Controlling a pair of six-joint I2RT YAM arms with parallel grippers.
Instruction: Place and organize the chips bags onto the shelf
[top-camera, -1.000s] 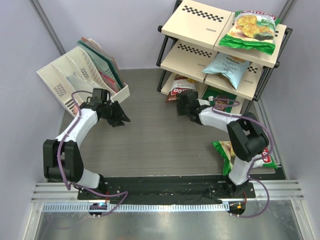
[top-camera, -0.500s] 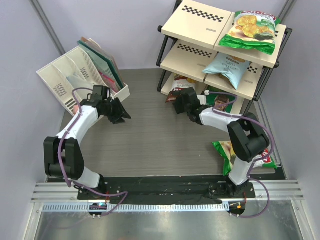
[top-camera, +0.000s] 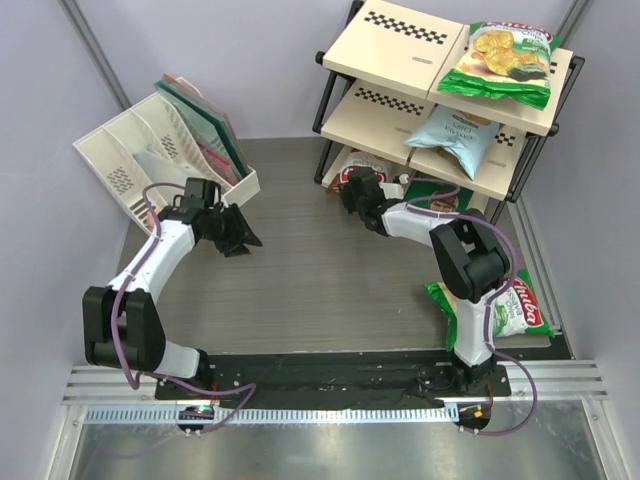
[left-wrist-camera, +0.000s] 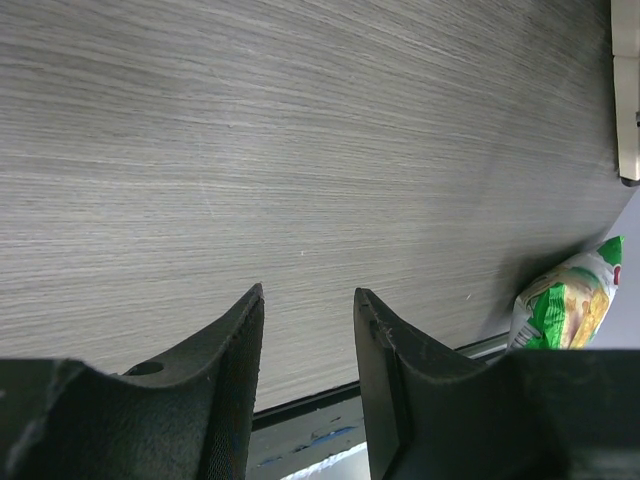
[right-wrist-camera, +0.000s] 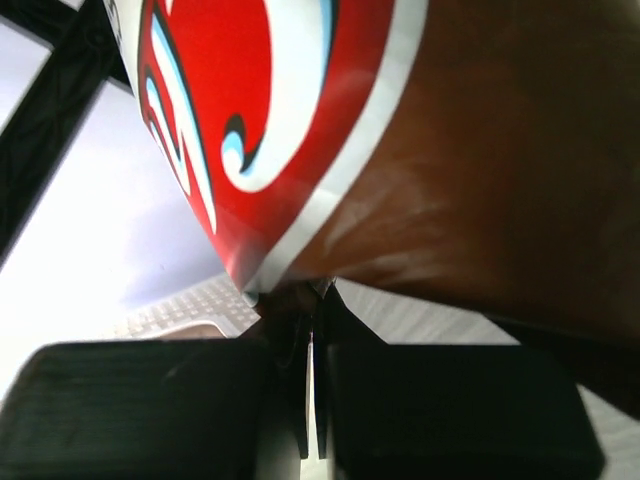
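Observation:
The shelf (top-camera: 400, 45) stands at the back right. A green-and-white chips bag (top-camera: 500, 62) lies on its top board and a light blue one (top-camera: 455, 135) on the middle board. The dark brown chips bag (top-camera: 362, 165) leans at the bottom tier's left end. My right gripper (top-camera: 352, 195) reaches to it. In the right wrist view the gripper (right-wrist-camera: 315, 295) is shut, pinching the lower edge of the brown bag (right-wrist-camera: 480, 150). Another green-and-white bag (top-camera: 500, 310) lies on the table by the right arm's base. My left gripper (top-camera: 245, 240) hovers open over bare table (left-wrist-camera: 308, 292).
A white slotted organizer (top-camera: 150, 150) holding flat folders stands at the back left, just behind the left arm. A dark green bag (top-camera: 440, 195) sits on the bottom tier, partly hidden by the right arm. The left wrist view catches the green-and-white bag (left-wrist-camera: 565, 305) near the table's edge.
My right gripper has moved toward the shelf's bottom tier and shut on the brown bag's edge. The left arm has barely shifted.

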